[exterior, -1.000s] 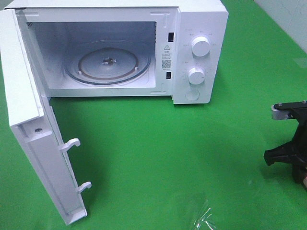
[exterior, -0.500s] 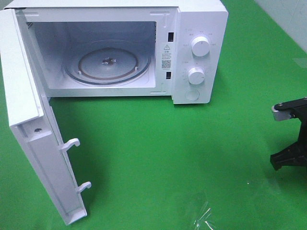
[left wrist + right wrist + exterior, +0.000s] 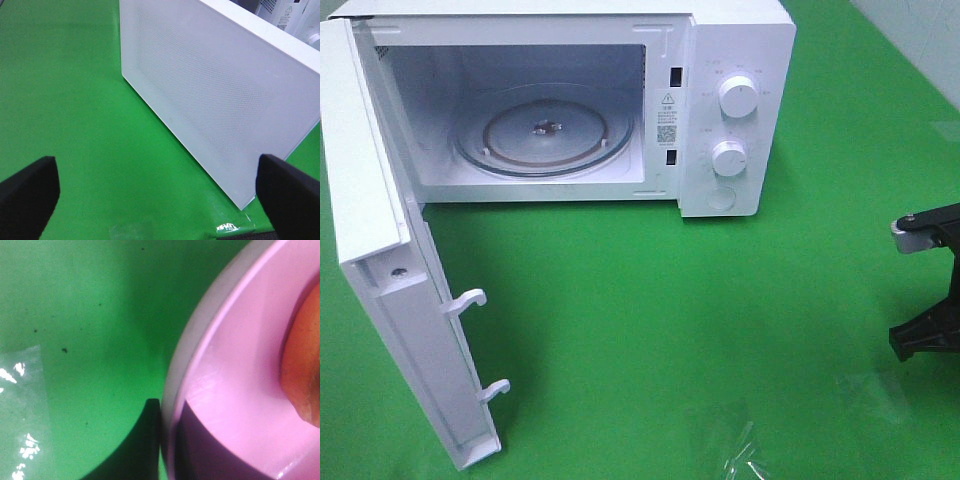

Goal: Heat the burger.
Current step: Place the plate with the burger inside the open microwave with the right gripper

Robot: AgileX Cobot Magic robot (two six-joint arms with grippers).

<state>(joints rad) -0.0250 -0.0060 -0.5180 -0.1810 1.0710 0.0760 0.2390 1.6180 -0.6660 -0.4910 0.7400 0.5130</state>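
The microwave (image 3: 740, 40) stands at the back of the green surface (image 3: 650, 300). Its door (image 3: 380, 240) is swung wide open on the left of the high view. Inside the white cavity, the glass turntable (image 3: 545, 135) lies flat on its ring. On the panel to the right of the cavity, the upper knob (image 3: 737, 97) sits above the lower knob (image 3: 729, 157), with a round button (image 3: 721, 198) below them. Two white hooks (image 3: 467, 300) stick out of the door's inner edge.

The left end effector (image 3: 160, 200) is wide. Its black fingertips (image 3: 30, 195) stand far apart with green surface between them. It hangs near the door's outer face, whose dotted mesh panel fills much of the left wrist view.

The right arm (image 3: 932, 290) shows at the right edge of the high view, well apart from the microwave. The right end effector (image 3: 167, 440) is narrow, clamped on the rim of the pink plate (image 3: 235, 360). One dark finger (image 3: 142, 445) is outside the rim and the other is inside it. Whether the plate rests on the surface or is raised, I cannot tell.

The burger (image 3: 304, 370) sits on the plate. Only a blurred, curved edge of its golden-brown bun shows, apart from the gripped rim.

A crumpled clear film (image 3: 745, 455) lies on the surface at the front of the high view, and the right wrist view shows some near the plate.
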